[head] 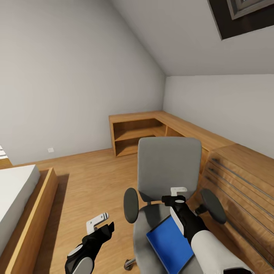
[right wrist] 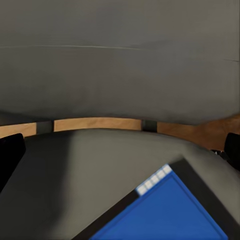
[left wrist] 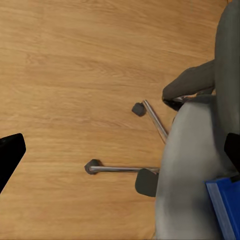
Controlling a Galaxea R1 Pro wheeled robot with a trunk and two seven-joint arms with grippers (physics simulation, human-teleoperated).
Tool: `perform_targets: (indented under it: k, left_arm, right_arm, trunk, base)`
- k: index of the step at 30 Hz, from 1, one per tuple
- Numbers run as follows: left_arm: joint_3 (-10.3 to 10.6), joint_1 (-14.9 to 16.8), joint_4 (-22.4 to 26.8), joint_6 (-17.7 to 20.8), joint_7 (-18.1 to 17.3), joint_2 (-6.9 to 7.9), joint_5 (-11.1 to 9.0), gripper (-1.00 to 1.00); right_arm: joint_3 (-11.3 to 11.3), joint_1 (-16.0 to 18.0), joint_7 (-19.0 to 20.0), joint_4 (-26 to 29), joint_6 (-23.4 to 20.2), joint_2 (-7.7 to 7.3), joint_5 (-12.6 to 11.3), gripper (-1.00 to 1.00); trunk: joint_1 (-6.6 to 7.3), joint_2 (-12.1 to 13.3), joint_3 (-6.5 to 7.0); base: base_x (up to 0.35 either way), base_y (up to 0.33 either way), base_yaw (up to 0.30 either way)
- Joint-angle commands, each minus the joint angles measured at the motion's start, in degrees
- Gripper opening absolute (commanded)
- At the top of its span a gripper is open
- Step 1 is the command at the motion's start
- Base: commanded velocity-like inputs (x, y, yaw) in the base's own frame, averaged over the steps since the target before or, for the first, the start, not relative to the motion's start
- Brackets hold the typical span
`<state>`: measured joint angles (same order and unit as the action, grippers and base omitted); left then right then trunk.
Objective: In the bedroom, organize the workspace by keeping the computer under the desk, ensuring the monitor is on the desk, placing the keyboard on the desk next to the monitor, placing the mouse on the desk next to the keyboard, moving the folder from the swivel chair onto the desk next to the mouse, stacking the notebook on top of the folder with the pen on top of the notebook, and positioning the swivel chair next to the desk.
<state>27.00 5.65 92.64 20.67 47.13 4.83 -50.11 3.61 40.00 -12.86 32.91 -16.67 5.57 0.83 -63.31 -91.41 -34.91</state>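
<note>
Folder [head: 169, 245] flat on chair [head: 169, 167] seat. Right gripper [head: 176, 195] above it, jaws released; left gripper [head: 99, 224] beside chair, released. Approach folder's edge low.

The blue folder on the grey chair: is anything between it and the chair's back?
Only bare grey seat padding lies between the flat bright blue folder and the grey padded chair back, as the right wrist view shows.

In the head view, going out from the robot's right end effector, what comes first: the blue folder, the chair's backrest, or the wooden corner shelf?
From the right end effector:
1. Folder: just below it, on the chair seat.
2. Backrest: just beyond it, upright; too close to the folder to rank firmly.
3. Corner shelf: plainly farthest, against the back walls.
</note>
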Motion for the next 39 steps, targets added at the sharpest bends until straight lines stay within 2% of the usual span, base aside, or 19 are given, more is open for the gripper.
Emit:
perform_targets:
  k: [1, 33, 39]
  left_arm:
    - [0.09, 0.06, 0.08, 0.16, 0.42, 0.04, -0.25, 1.00]
    - [0.15, 0.06, 0.08, 0.16, 0.42, 0.03, -0.25, 1.00]
    - [0.22, 0.06, 0.08, 0.16, 0.42, 0.01, -0.25, 1.00]
  right_arm:
    - [0.26, 0.04, -0.32, 0.08, -0.45, -0.03, 0.08, 1.00]
    - [0.20, 0.12, -0.41, 0.12, -0.71, -0.03, 0.05, 1.00]
    - [-0.03, 0.15, -0.47, 0.13, -0.79, -0.43, -0.05, 1.00]
  trunk:
    - [-0.22, -0.45, -0.24]
    - [-7.25, -13.28, -5.99]
    - [-8.35, -15.29, -6.89]
  base:
    - [0.000, 0.000, 0.000]
    - [0.000, 0.000, 0.000]
    - [0.000, 0.000, 0.000]
